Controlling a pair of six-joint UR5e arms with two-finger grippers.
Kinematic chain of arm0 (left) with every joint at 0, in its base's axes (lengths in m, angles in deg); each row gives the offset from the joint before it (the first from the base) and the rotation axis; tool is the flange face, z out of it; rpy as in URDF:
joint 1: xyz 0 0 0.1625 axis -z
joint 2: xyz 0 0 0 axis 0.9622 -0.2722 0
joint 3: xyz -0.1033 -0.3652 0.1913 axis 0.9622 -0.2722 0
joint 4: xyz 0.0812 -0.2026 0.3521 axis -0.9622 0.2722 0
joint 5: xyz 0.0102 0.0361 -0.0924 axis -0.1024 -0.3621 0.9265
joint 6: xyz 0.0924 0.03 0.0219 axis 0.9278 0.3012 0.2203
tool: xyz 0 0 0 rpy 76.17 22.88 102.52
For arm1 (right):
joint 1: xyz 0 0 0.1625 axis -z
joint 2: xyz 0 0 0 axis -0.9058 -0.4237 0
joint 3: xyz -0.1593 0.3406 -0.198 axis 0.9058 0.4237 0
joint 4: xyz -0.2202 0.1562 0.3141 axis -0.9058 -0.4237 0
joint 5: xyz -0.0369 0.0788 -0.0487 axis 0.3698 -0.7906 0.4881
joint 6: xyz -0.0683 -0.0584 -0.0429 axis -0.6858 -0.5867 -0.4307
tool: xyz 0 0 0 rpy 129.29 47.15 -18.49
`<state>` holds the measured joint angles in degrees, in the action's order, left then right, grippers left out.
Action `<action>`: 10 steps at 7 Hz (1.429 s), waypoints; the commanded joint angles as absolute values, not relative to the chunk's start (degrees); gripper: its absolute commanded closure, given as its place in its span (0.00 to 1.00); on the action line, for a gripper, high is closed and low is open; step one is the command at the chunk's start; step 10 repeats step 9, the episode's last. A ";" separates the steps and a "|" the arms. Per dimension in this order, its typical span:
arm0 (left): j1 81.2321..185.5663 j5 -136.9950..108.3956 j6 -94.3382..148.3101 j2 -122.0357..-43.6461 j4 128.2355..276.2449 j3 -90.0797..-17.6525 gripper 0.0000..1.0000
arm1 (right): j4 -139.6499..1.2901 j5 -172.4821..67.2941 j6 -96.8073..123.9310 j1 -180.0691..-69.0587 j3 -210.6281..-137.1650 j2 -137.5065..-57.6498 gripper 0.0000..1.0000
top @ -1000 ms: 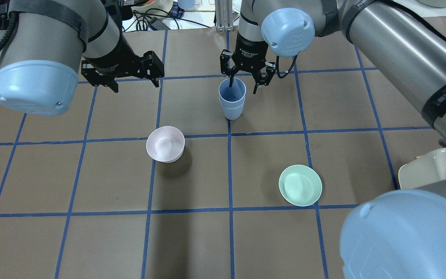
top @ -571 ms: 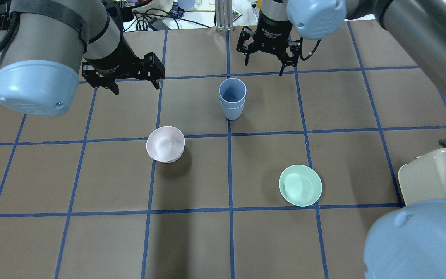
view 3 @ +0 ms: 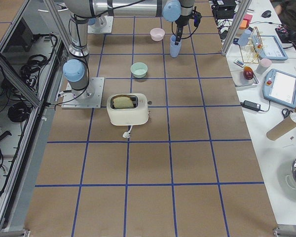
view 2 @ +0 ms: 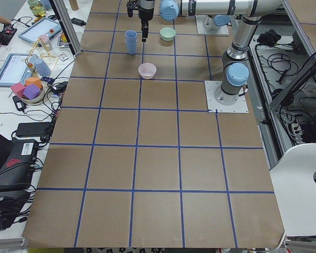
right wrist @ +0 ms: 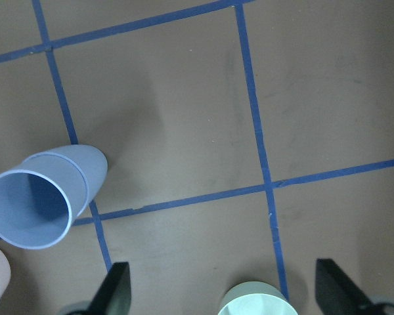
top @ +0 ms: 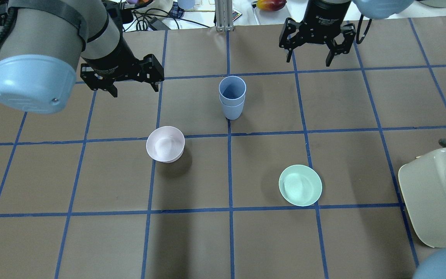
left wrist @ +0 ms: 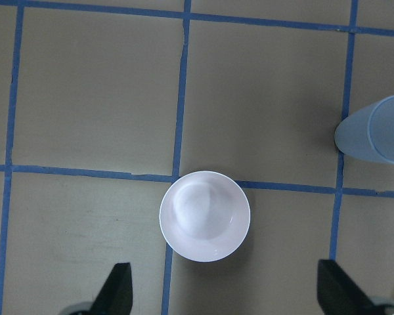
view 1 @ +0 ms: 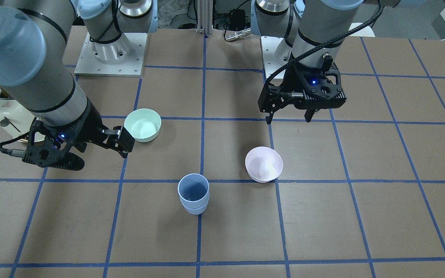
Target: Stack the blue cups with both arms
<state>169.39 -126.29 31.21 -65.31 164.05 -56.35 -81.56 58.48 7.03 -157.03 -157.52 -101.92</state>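
Observation:
The two blue cups [top: 232,97] stand upright near the table's middle, one nested inside the other; the stack also shows in the front view [view 1: 193,193] and in the right wrist view [right wrist: 43,200]. My right gripper [top: 308,62] is open and empty, raised over the far side of the table, to the right of the stack and apart from it. My left gripper [top: 134,90] is open and empty, hanging to the left of the stack above the table. In the left wrist view the pink bowl [left wrist: 205,215] lies below it and the stack [left wrist: 374,128] is at the right edge.
A pale pink bowl [top: 165,144] sits left of centre. A mint-green bowl [top: 300,185] sits nearer on the right. A cream toaster [top: 436,193] stands at the right edge. Blue tape lines grid the brown table [top: 91,240].
My right gripper has left the stack's rim and moved away to the far right, open and empty. The nested cups stay put. My left gripper has barely moved.

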 commanded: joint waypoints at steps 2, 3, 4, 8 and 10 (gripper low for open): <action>169.39 -126.45 31.08 -65.36 167.70 -55.01 0.00 | -81.73 62.63 4.18 -155.72 -167.36 -111.68 0.00; 169.39 -126.54 31.08 -65.36 167.70 -55.09 0.00 | -81.29 62.63 4.09 -155.64 -168.34 -113.97 0.00; 169.39 -126.54 31.08 -65.36 167.70 -55.18 0.00 | -80.86 62.19 4.18 -155.64 -168.44 -115.21 0.00; 169.39 -126.54 31.08 -65.36 167.70 -55.09 0.00 | -79.09 61.05 4.18 -155.64 -168.44 -115.57 0.00; 169.39 -126.54 31.08 -65.36 167.70 -55.09 0.00 | -79.18 60.52 4.18 -155.64 -168.44 -115.57 0.00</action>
